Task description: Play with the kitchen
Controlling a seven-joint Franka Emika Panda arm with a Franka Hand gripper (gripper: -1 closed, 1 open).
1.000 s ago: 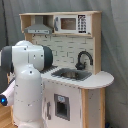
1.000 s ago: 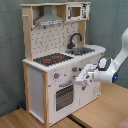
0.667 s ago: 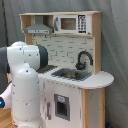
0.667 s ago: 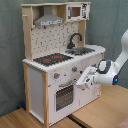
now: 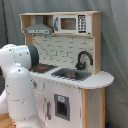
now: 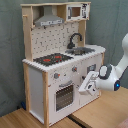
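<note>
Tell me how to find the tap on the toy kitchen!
Look at the toy kitchen and find its worktop below the spotted back wall. The tap stands behind the sink, beside the black-red hob. It is the only black curved hook sticking up.

Even, soft indoor light in both exterior views; no glare; faint shadows; slightly blurred throughout.

A grey-green curtain hangs behind everything in both exterior views; below, a pale wooden desk, seemingly two boards abutting.
</note>
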